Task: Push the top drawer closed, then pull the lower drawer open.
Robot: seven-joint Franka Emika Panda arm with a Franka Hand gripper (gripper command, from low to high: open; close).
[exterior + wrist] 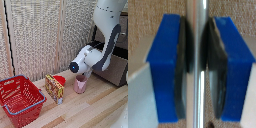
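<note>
Exterior light: even and bright, a soft indoor wash across the wooden table [90, 107] with no harsh glare.
Exterior shadows: faint, pooling just beneath the red basket [20, 97] and the pink cup [80, 84].
Exterior sharpness: low resolution, edges soft throughout.
Arm [102, 35]: white shell catches a mild sheen.
Wrist sharpness: slightly soft, close detail still clear.
Wrist glare: a bright streak runs along the silver bar handle [201, 60].
Blue pads [165, 70]: saturated, their dark inner faces in shadow.
</note>
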